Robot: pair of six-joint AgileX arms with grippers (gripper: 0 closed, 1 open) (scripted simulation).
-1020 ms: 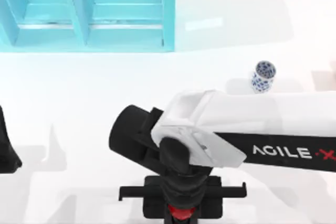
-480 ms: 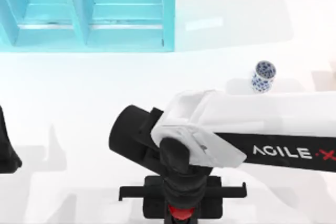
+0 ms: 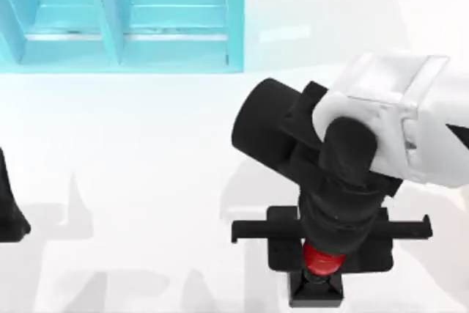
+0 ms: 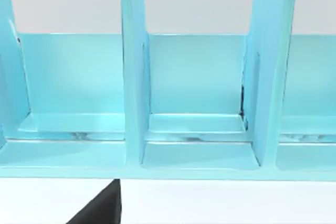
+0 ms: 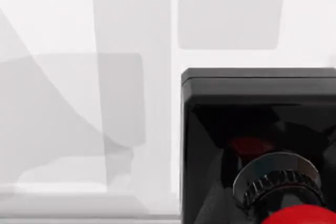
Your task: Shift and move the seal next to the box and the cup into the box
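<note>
My right gripper (image 3: 316, 273) hangs straight over the seal (image 3: 321, 260), far from the box (image 3: 121, 16) and toward the table's (image 3: 146, 144) near edge. I come at it from above because the glossy red knob stands upright on its black square base, and the knob is the natural part to pinch. Whether my fingers are spread or pressed onto the knob I cannot tell; my wrist housing covers them from above. In the right wrist view the seal (image 5: 262, 145) sits close under the camera, red knob nearest. The seal is well apart from the box, so its shift to the box's side is, I judge, not yet made. My left arm (image 3: 11, 203) waits parked near the table's left edge, its camera facing the box's open compartments (image 4: 194, 93).
</note>
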